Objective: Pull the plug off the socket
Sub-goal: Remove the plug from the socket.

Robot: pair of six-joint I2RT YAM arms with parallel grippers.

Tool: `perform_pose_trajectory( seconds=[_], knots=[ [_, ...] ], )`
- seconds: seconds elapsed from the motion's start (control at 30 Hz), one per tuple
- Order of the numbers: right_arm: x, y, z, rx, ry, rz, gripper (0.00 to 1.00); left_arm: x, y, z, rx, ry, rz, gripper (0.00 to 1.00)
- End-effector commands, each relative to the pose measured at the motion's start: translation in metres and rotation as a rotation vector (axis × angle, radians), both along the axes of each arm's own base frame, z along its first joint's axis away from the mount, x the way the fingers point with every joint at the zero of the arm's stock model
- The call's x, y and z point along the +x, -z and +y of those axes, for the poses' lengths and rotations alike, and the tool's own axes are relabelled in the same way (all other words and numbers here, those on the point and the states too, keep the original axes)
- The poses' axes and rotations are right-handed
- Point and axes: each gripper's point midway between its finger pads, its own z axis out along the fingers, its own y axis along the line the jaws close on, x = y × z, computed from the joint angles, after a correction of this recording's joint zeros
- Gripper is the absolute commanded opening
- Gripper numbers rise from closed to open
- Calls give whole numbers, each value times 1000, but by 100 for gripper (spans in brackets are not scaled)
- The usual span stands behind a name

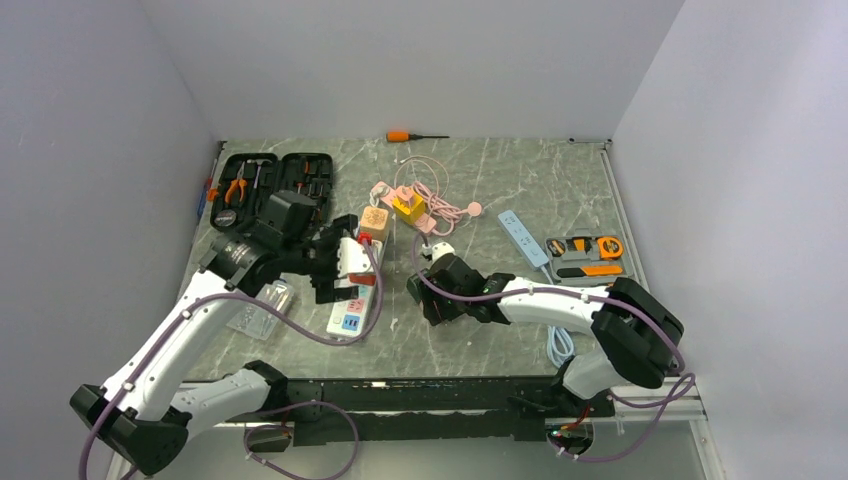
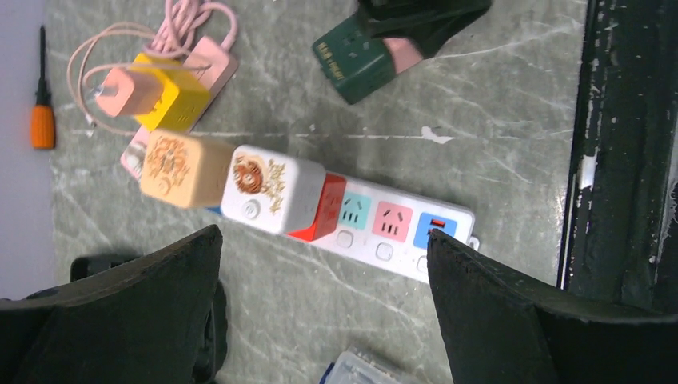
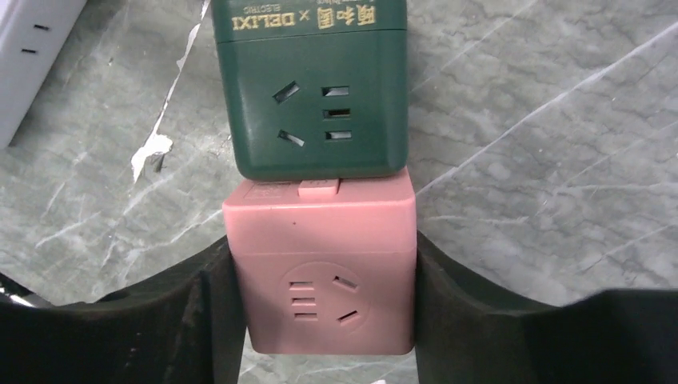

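Note:
A pink cube plug sits plugged into the end of a dark green cube socket lying on the marble table. My right gripper has its two black fingers pressed against the pink cube's left and right sides. In the left wrist view the same pair, the green socket and the pink plug, lies under the right gripper at the top edge. My left gripper hangs open above the white power strip, holding nothing. From above, the right gripper is mid-table and the left gripper is over the strip.
A white lion-print cube and an orange cube are plugged into the strip. A yellow cube with a pink charger lies behind. An orange screwdriver, an open tool case, a blue-white strip and a clear box lie around.

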Motion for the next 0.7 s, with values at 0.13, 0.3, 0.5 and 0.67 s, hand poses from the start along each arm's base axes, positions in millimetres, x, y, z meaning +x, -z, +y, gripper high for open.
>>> perform_pose_trajectory(
  seconds=[0.13, 0.3, 0.5, 0.67],
  knots=[
    [4, -42, 12, 139, 26, -61, 13, -31, 16, -31, -18, 321, -263, 99],
    [-27, -88, 22, 321, -29, 22, 0, -35, 16, -51, -25, 493, -555, 99],
    [-56, -140, 17, 431, -103, 63, 0, -51, 20, -76, -48, 681, -799, 99],
    [-66, -166, 25, 465, -184, 82, 0, -53, 14, -93, -57, 753, -909, 99]
  ],
)
